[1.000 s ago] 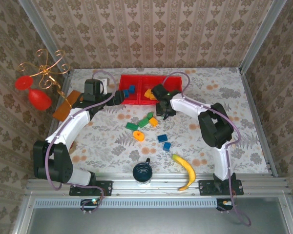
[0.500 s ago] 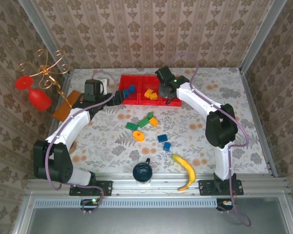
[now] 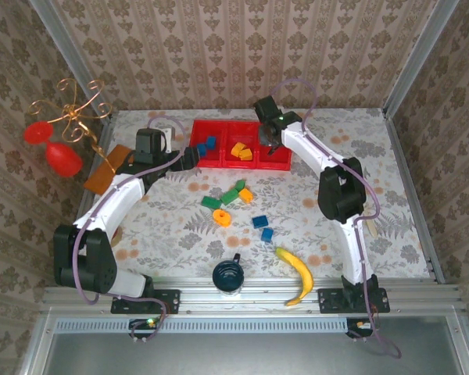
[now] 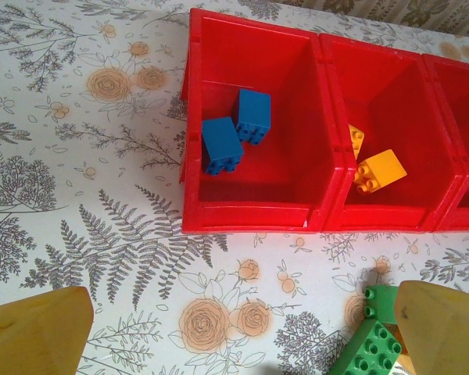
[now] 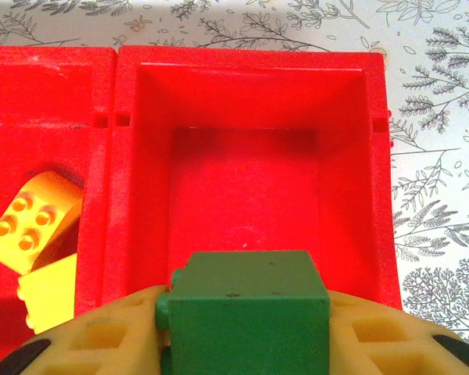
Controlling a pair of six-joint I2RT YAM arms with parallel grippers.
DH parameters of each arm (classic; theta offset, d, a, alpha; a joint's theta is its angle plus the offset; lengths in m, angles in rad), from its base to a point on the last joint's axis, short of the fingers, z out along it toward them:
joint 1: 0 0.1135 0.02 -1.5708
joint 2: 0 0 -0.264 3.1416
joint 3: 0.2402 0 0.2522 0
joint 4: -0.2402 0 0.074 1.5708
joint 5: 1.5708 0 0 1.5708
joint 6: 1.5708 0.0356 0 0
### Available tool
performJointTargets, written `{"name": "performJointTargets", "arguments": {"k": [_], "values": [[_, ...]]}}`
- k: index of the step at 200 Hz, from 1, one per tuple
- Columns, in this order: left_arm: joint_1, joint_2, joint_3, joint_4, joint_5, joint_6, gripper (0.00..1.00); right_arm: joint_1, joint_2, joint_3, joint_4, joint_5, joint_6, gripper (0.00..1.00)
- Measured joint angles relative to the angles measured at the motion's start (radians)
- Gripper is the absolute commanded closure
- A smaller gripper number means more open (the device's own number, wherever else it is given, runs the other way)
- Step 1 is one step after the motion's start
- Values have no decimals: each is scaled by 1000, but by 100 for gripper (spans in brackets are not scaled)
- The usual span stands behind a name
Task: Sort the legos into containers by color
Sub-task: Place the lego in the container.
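Green brick (image 5: pixel 246 305): judged light, rigid, slick; pinched on opposite flat faces by right fingers (image 5: pixel 102 344), above tray's (image 5: pixel 250 64) empty end compartment. Left fingers (image 4: pixel 31 328): spread, empty, beside tray.

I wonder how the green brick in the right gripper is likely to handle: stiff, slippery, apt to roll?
The green brick is probably rigid: its edges look straight in the right gripper. Its flat, boxy faces suggest it would sit, not roll. Smooth plastic and small, it is likely light, perhaps slightly slippery.
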Motion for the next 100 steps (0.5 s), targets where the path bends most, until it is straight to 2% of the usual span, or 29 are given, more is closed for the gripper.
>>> {"name": "performJointTargets", "arguments": {"k": [10, 22, 32, 100], "values": [[0, 0, 0, 0, 0, 0, 0, -4, 3, 5, -1, 0, -2, 59], [0, 0, -1, 0, 0, 0, 0, -7, 5, 12, -8, 1, -2, 47], [0, 0, -1, 0, 0, 0, 0, -8, 5, 17, -14, 3, -8, 40], [0, 0, -2, 0, -5, 0, 0, -10, 4, 32, -64, 3, -2, 20]]}}
